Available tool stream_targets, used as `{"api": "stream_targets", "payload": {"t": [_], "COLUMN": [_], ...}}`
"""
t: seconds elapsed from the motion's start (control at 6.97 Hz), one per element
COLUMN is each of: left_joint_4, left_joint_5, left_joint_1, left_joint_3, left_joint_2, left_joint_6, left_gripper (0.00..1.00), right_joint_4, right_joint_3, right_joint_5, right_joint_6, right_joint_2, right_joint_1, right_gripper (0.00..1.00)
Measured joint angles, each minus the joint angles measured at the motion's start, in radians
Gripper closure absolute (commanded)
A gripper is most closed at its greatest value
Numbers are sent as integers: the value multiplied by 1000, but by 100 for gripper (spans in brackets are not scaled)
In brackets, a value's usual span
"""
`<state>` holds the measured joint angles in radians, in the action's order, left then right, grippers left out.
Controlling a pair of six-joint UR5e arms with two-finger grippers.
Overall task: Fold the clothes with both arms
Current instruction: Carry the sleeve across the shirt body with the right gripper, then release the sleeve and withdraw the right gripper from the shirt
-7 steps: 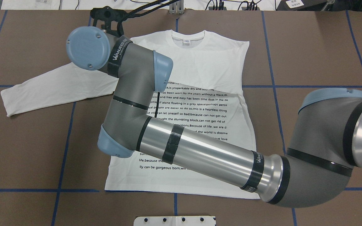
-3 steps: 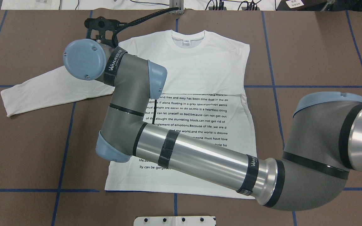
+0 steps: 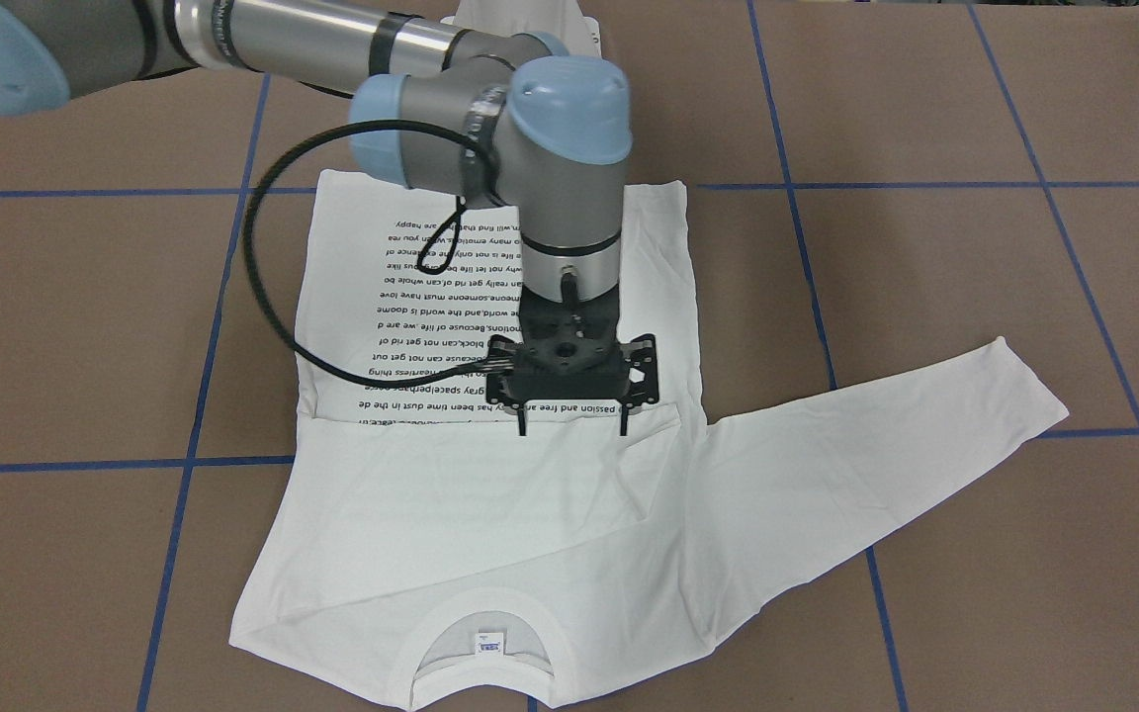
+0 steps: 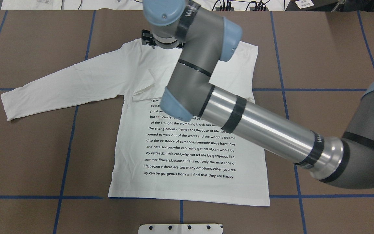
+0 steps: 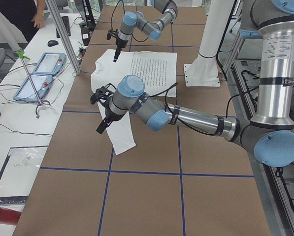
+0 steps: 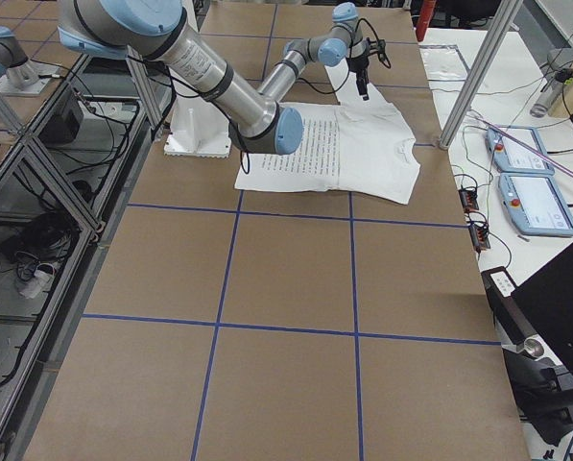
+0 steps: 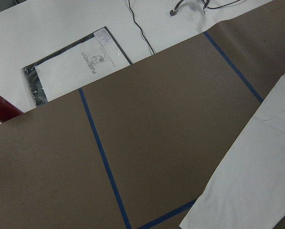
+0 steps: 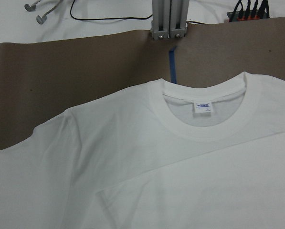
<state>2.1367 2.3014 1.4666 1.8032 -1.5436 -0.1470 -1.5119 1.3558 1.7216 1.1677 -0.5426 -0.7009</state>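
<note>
Shirt (image 4: 187,156) lies flat, text side up, on the brown taped surface (image 4: 28,156); one sleeve (image 4: 60,87) is stretched out to the robot's left, and a white fold (image 3: 490,465) lies across the chest above the text. Right tool (image 3: 572,430) points down at the fold's edge, fingers (image 3: 522,427) apart with nothing between them. Left tool (image 5: 100,129) appears only from the side, above the sleeve end; cannot tell if apart or together.

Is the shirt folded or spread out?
Partly folded. On the shirt, one sleeve stretches out sideways; the other sleeve lies across the chest, covering top text lines.
</note>
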Motion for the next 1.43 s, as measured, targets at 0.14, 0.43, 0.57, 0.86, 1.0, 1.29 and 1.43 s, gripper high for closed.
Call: {"api": "stream_targets", "payload": {"t": [0.14, 0.43, 0.57, 0.86, 1.0, 1.29, 1.43], "left_joint_4": [73, 219, 306, 389, 399, 401, 401], "left_joint_5": [-40, -108, -131, -185, -210, -230, -234], "left_joint_1": [-94, -230, -280, -363, -401, -447, -459], "left_joint_3": [-25, -143, -219, -299, -314, -324, -326], "left_joint_2": [21, 44, 46, 47, 47, 46, 45], "left_joint_6": [-48, -71, -74, -76, -75, -73, -72], "left_gripper": [0, 0, 0, 0, 5, 24, 23], "right_joint_4": [-47, -69, -66, -60, -59, -59, -59], "right_joint_3": [172, 411, 492, 582, 602, 614, 614], "right_joint_5": [83, 246, 299, 355, 363, 366, 365], "right_joint_6": [-102, -332, -447, -600, -630, -646, -647], "right_joint_2": [-153, -440, -571, -749, -789, -809, -811], "right_joint_1": [-67, -211, -271, -346, -361, -369, -369], "right_gripper": [0, 0, 0, 0, 0, 0, 0]}}
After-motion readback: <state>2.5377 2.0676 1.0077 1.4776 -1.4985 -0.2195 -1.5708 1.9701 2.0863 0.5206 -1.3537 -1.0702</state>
